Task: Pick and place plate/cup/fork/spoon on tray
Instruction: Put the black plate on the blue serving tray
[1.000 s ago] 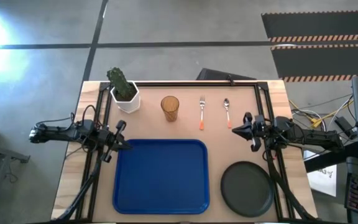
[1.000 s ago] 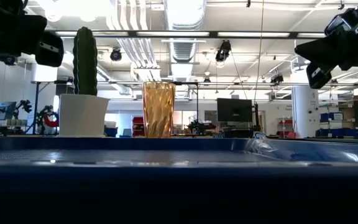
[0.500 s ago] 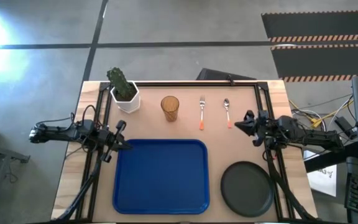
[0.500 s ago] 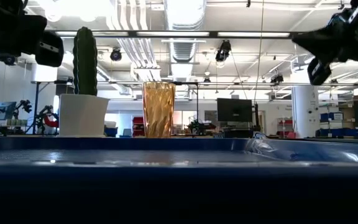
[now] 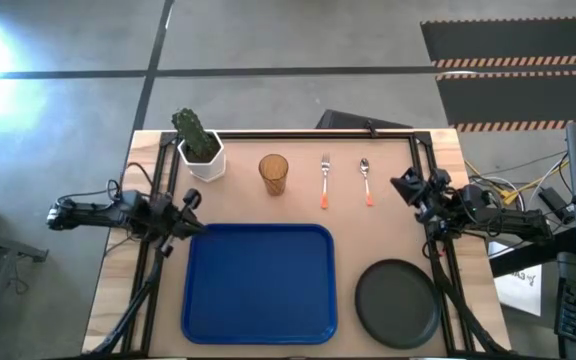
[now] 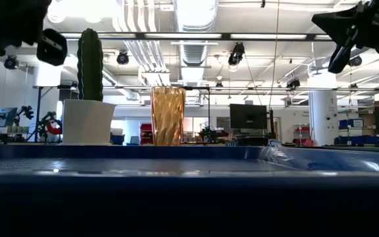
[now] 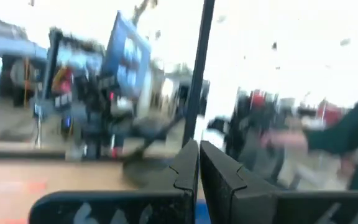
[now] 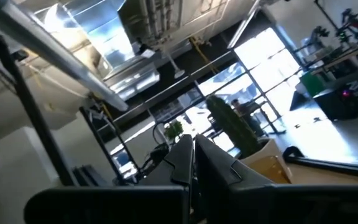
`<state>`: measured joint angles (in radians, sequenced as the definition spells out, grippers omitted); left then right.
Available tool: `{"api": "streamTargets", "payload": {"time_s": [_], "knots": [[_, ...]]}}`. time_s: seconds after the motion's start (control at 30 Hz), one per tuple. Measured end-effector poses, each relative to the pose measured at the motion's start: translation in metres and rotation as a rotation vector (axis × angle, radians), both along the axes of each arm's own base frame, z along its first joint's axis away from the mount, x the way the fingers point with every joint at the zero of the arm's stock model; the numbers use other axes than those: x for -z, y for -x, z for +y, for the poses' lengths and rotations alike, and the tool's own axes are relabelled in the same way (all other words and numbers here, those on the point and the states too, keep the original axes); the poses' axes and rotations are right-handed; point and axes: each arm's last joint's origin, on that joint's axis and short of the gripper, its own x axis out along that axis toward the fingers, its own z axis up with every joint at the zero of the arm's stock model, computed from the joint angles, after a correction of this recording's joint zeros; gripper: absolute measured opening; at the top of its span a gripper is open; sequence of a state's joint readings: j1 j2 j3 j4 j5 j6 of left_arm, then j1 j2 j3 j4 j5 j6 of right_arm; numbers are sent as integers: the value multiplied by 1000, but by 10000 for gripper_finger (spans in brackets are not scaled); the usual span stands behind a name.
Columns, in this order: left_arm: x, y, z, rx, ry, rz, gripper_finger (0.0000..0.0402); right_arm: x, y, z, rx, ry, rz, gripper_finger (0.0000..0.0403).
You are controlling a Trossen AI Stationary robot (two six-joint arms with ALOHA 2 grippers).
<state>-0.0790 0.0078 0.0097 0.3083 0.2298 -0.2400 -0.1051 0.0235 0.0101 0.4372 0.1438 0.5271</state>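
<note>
The blue tray (image 5: 258,283) lies at the table's near middle. The dark plate (image 5: 398,303) lies to its right. The amber cup (image 5: 273,173) stands upright behind the tray and shows in the low view (image 6: 168,116). The fork (image 5: 324,181) and the spoon (image 5: 366,180) lie flat to the cup's right. My left gripper (image 5: 193,215) is shut and empty above the tray's far left corner. My right gripper (image 5: 401,184) is shut and empty, raised, right of the spoon.
A white pot with a green cactus (image 5: 198,146) stands at the far left, beside the cup. A black frame rail (image 5: 308,134) runs along the table's far edge and down both sides. Bare table lies between the tray and the cutlery.
My right gripper has risen and drawn back toward the table's right and far edges, its fingers tipping upward. My left gripper has lifted and turned a little by the tray's far left corner. No object has moved.
</note>
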Motion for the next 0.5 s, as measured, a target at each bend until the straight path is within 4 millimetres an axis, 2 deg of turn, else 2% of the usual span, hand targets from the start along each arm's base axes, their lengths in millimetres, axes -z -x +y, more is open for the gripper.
{"api": "streamTargets", "payload": {"time_s": [0.3, 0.5], "knots": [[-32, 16, 4, -112, 50, -382, 0, -1, -1, -2, 23, -63, -11, 9], [-38, 20, 6, -154, 52, -456, 0, -16, 1, -1, 26, -37, -36, 9]]}}
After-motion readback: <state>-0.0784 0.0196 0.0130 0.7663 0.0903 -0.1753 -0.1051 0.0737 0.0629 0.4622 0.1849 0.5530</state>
